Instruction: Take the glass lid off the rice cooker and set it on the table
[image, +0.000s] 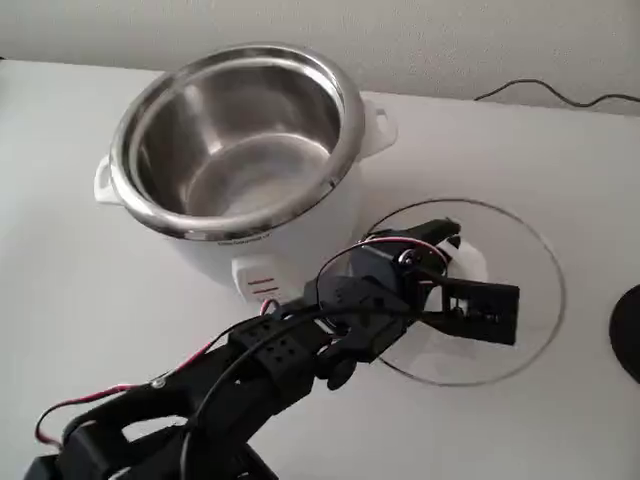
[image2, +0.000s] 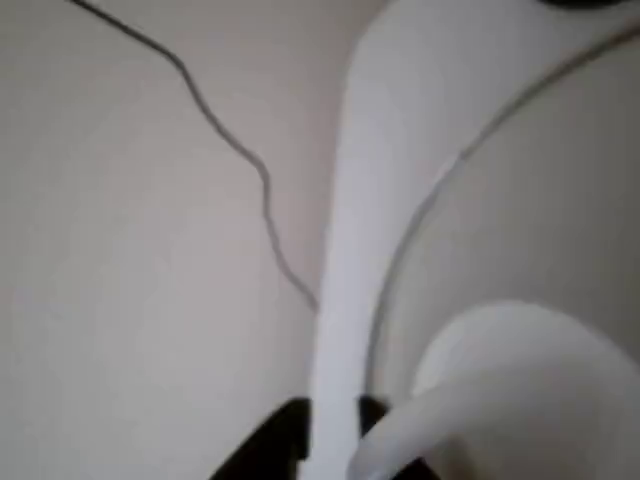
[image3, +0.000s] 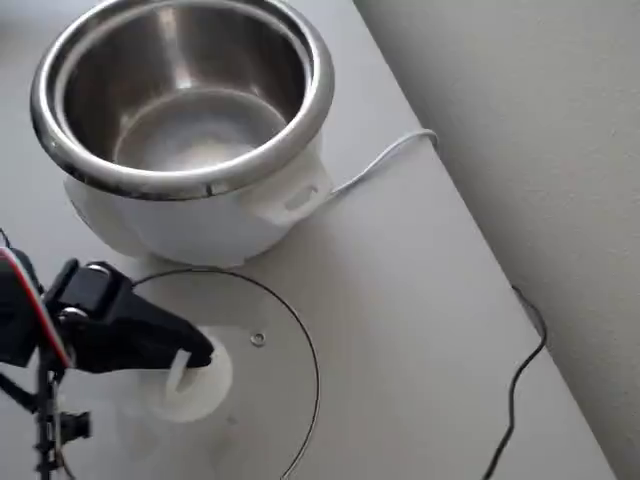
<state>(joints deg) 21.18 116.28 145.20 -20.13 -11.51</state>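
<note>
Claw (image: 455, 262) sits over the centre of the glass lid, at its white knob (image3: 197, 380); whether the fingers pinch the knob or merely flank it cannot be told, and the gap between them is hidden by the black arm body in the fixed view. In the overhead view the claw (image3: 190, 362) tip meets the knob's edge.

Tabletop (image: 80, 290): plain white, carries everything.

Rice cooker (image: 240, 150): white body, open at the top, shiny steel pot bare inside, red marks on the front panel facing the arm. Side handle shows at right in the fixed view. A white cord (image3: 385, 160) trails from it toward the wall.

Glass lid (image: 520, 300): lies flat on the tabletop just beside the cooker, to its lower right in the overhead view, thin metal rim all around, small steam hole (image3: 258, 340) near the knob.

Wrist view is blurred; the knob (image2: 500, 390) looms close and the lid rim curves past.

Thin dark cable (image3: 520, 370) runs along the tabletop edge by the wall.
</note>
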